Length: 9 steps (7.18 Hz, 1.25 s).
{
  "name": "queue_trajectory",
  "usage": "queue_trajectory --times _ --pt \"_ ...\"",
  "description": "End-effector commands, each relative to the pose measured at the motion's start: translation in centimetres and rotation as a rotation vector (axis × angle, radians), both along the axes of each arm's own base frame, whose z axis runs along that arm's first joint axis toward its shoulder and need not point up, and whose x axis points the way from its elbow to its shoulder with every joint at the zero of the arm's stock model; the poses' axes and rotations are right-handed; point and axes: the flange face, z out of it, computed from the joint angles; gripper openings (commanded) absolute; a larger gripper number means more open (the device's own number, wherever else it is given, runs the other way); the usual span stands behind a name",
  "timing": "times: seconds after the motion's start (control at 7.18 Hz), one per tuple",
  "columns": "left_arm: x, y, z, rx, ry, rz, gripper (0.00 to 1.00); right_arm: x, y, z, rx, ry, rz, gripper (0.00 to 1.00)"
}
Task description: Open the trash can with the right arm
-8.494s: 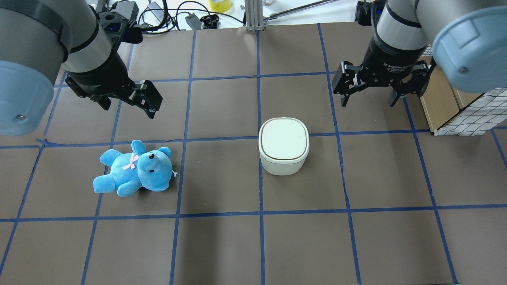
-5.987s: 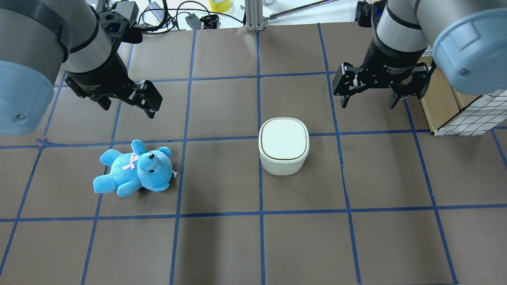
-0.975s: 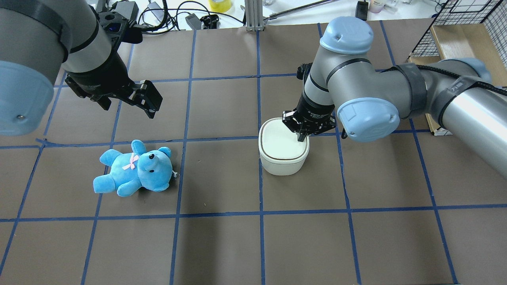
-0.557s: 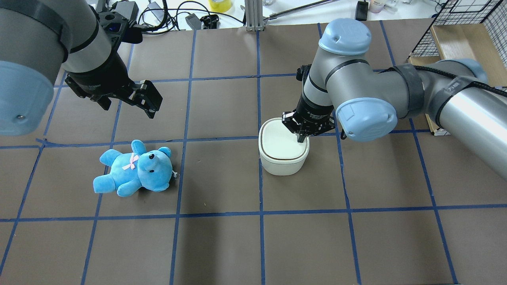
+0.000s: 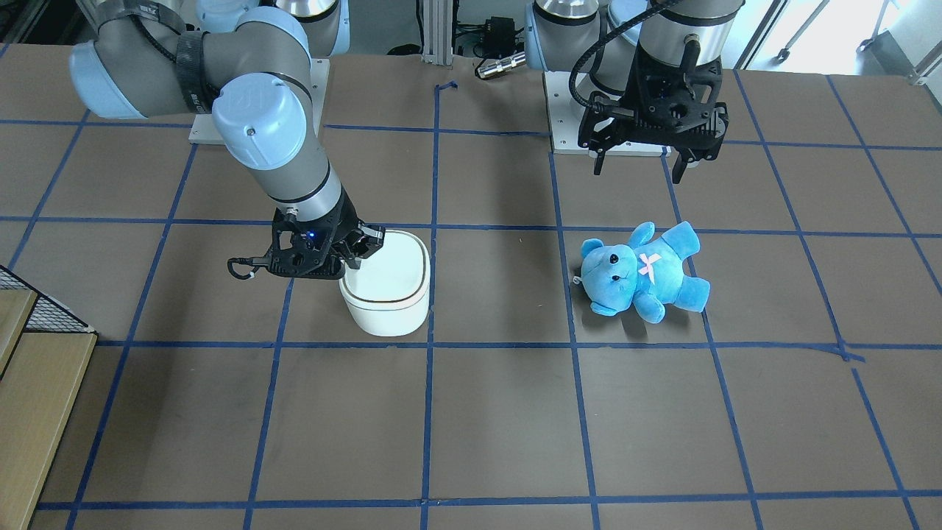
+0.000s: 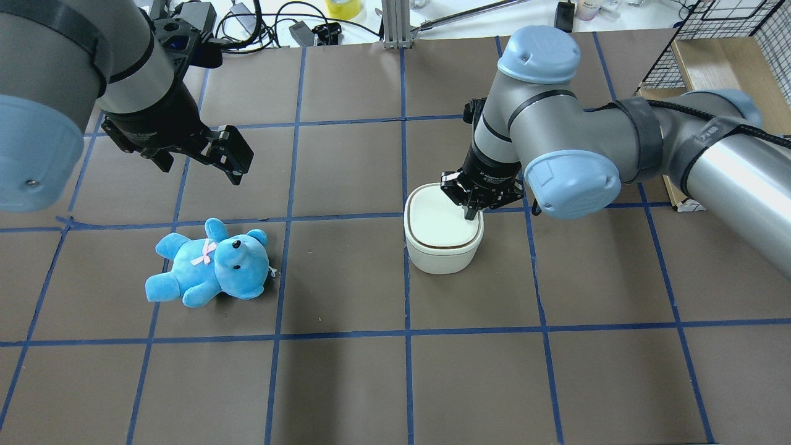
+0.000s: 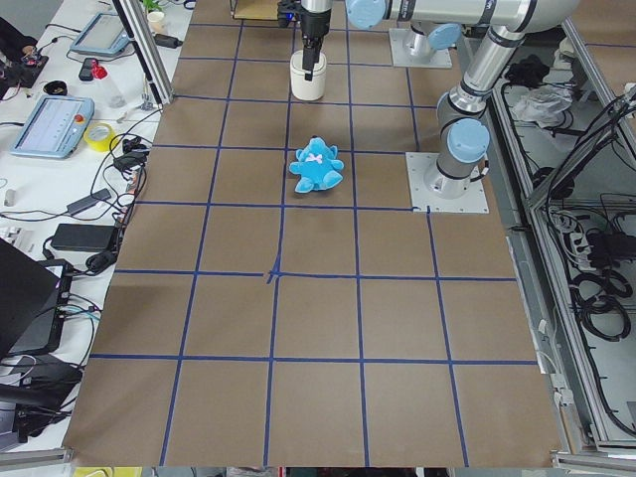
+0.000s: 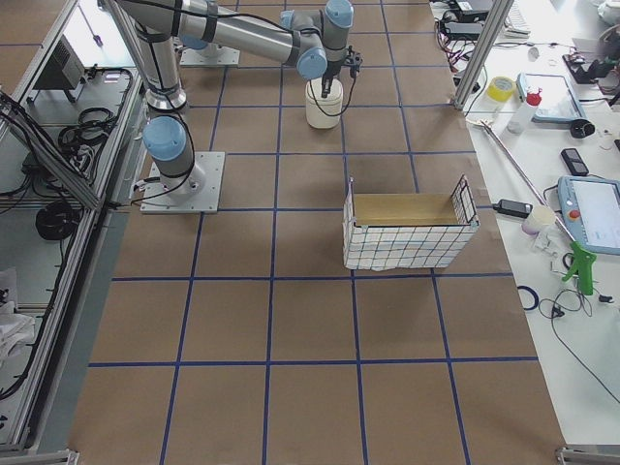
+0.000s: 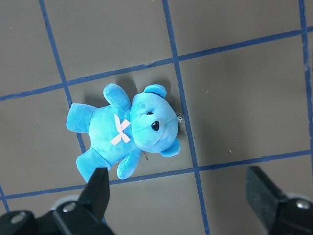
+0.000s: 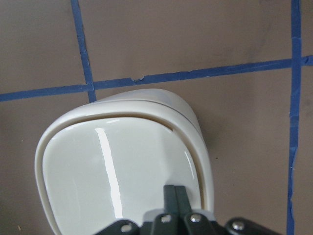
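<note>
The right arm reaches in from the right. Upper left, the left gripper hangs spread wide. The squarish trash can stands upright at centre, lid shut; the right gripper, fingers together, touches its lid.

Glossy white plastic trash can catches a streak of light directly beneath the matt black right gripper; under the left gripper, a fuzzy blue cloth bear lies on a table of matt brown paper lined with blue tape.

Bear well left of trash can
</note>
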Motion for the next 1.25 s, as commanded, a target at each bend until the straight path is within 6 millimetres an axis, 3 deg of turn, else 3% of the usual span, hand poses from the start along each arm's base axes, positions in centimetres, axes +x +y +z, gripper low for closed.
queue_trajectory --times 0.0,0.14,0.42,0.56,1.11 --pt "0.0 0.0 0.0 0.0 0.0 0.0 1.0 -0.2 0.1 3.3 -0.056 -0.001 -0.003 0.09" --pt "0.0 0.0 0.0 0.0 0.0 0.0 1.0 -0.4 0.4 4.9 -0.071 -0.004 -0.004 0.22" --pt "0.0 0.0 0.0 0.0 0.0 0.0 1.0 -1.7 0.5 7.8 -0.121 0.067 -0.008 0.9" --pt "0.0 0.0 0.0 0.0 0.0 0.0 1.0 -2.1 0.6 8.4 -0.132 0.103 -0.003 1.0" --pt "0.0 0.0 0.0 0.0 0.0 0.0 1.0 -4.7 1.9 10.0 -0.091 0.151 0.013 1.0"
